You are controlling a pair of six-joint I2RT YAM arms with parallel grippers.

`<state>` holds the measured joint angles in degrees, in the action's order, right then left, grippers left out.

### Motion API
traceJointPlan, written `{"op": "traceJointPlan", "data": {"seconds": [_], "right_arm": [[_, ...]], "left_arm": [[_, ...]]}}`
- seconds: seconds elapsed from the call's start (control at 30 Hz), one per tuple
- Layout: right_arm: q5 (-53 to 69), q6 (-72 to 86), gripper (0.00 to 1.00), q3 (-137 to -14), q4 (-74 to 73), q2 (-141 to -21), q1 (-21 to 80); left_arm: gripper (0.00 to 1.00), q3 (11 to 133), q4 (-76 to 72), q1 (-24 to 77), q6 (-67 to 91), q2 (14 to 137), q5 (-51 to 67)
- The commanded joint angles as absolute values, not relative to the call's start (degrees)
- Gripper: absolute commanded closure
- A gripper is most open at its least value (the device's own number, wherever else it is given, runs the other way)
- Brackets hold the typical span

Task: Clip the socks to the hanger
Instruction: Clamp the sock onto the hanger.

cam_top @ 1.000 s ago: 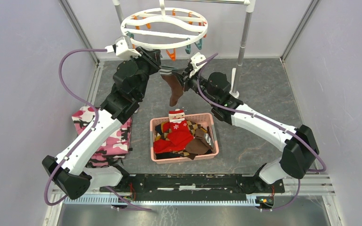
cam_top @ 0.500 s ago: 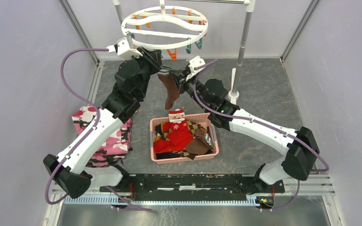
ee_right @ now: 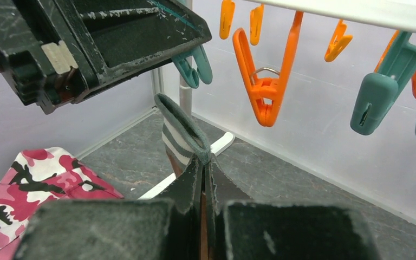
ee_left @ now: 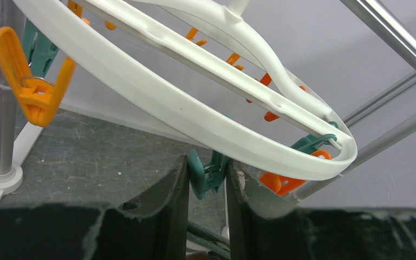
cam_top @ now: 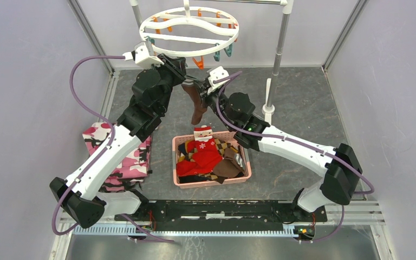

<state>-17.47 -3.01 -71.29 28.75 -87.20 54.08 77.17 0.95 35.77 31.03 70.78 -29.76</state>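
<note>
Right pincer (ee_right: 202,170): fingers together, clamped on the striped cuff of one dark brown sock (ee_right: 177,138). The rest of the sock hangs straight below this pincer, clear of the desk (cam_top: 303,103). Just above and beyond it, the left pincer (ee_left: 208,181) is clamped on a teal clip (ee_left: 205,174). The clip's tip protrudes past the fingertips, close over the cuff but apart from it. The clip hangs from the near rim of the hanger (ee_left: 157,92), directly above both pincers. An orange clip (ee_right: 264,89) dangles beside the teal one, to the right. Below the pincers, toward the arm bases, a pink basket (cam_top: 180,181) holds a red Santa sock (cam_top: 205,151) and argyle socks (cam_top: 225,147). Left of the basket lies a pink camouflage cloth (cam_top: 120,157).
</note>
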Motion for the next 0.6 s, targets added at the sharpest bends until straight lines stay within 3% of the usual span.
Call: {"op": "traceJointPlan", "data": {"seconds": [0.0,0.57], "right_arm": [[-19.66,-5.35,1.0,-75.02,30.5,-87.92,54.73],[-17.49,-6.93,1.0,-76.93,31.79,-89.72,55.11]], "left_arm": [[0.87,78.34,-0.3,35.97,32.01,71.0,-29.63],[0.87,77.28,-0.35,35.95,33.05,70.9,-29.18]]}}
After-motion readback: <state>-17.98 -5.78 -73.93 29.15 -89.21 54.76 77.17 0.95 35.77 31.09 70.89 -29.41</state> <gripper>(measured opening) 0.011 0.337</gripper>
